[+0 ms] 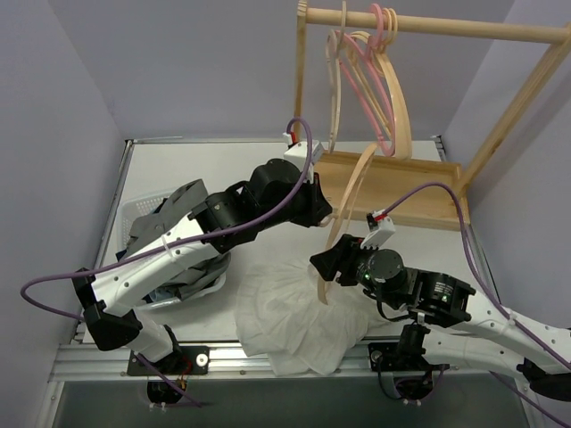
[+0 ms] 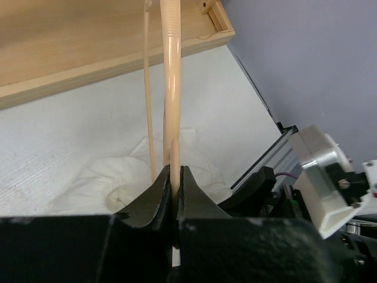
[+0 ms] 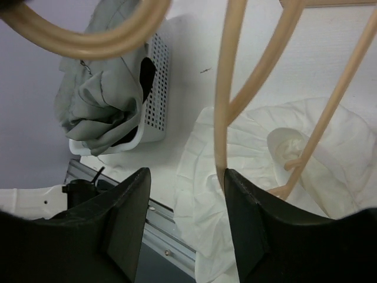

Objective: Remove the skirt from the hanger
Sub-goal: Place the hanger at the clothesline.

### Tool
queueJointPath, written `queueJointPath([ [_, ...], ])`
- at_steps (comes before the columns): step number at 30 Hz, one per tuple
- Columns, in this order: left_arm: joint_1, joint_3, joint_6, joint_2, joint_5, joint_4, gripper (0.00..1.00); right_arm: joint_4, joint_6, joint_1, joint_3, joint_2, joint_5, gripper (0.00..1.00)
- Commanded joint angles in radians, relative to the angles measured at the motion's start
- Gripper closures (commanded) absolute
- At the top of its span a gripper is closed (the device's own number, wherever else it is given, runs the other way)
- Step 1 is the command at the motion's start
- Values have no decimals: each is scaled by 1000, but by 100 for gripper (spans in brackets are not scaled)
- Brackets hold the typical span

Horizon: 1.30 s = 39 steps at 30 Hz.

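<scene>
My left gripper [image 1: 326, 209] [image 2: 175, 177] is shut on a pale wooden hanger [image 1: 357, 178] [image 2: 171, 88] [image 3: 222, 106] held upright over the table. The hanger's lower end hangs free above a white pleated garment [image 1: 285, 321] [image 2: 106, 177] [image 3: 259, 147] that fans out on the table. My right gripper [image 1: 323, 266] [image 3: 185, 194] is open just above that garment, with one hanger arm against the inner face of its right finger. A mid-grey garment [image 1: 165, 218] [image 3: 100, 100] lies crumpled in a white basket on no hanger.
The white perforated basket [image 1: 134, 209] [image 3: 154, 88] stands at the left. A wooden rack [image 1: 428, 27] at the back carries wooden hangers and a pink hanger [image 1: 375, 98]. Its wooden base [image 1: 401, 187] [image 2: 88, 47] lies behind the arms. The metal table rail [image 3: 159, 236] runs along the near edge.
</scene>
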Motion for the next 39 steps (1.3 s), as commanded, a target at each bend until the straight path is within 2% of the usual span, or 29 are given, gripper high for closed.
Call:
queueJointPath([
  [1, 13, 76, -41, -6, 41, 95, 98, 66, -27, 9, -55, 3, 47, 52],
  [5, 31, 85, -49, -11, 73, 98, 98, 107, -38, 12, -128, -23, 79, 60],
  [10, 41, 70, -64, -25, 104, 117, 98, 219, -76, 16, -222, -43, 107, 65],
  [12, 42, 64, -64, -26, 113, 117, 98, 235, -70, 16, -231, -34, 124, 86],
  [14, 44, 58, -58, -28, 121, 112, 98, 241, -56, 22, -230, -19, 125, 100],
  [17, 51, 53, -21, -31, 148, 104, 95, 230, -14, 47, -207, -8, 139, 100],
  [18, 51, 52, 3, -34, 147, 98, 59, 197, 6, 50, -198, -10, 144, 100],
  [19, 51, 45, 11, -45, 136, 86, 37, 184, 23, 51, -188, -7, 139, 100],
  [20, 51, 33, 23, -54, 125, 89, 26, 178, 34, 51, -173, -5, 127, 100],
  [21, 50, -3, 54, -68, 124, 106, 4, 172, 36, 55, -165, -2, 113, 100],
  [27, 50, -186, 137, -248, 21, 184, 6, 73, 105, 79, -145, -40, 81, 100],
  [30, 50, -292, 201, -357, -16, 233, 6, 17, 153, 81, -158, -133, 79, 100],
  [33, 51, -375, 301, -440, 22, 282, 6, -35, 209, 82, -167, -229, 102, 100],
  [34, 48, -422, 382, -474, 115, 285, 6, -137, 259, 81, -150, -284, 142, 100],
  [39, 42, -488, 441, -493, 148, 230, 6, -248, 319, 81, -119, -376, 254, 100],
])
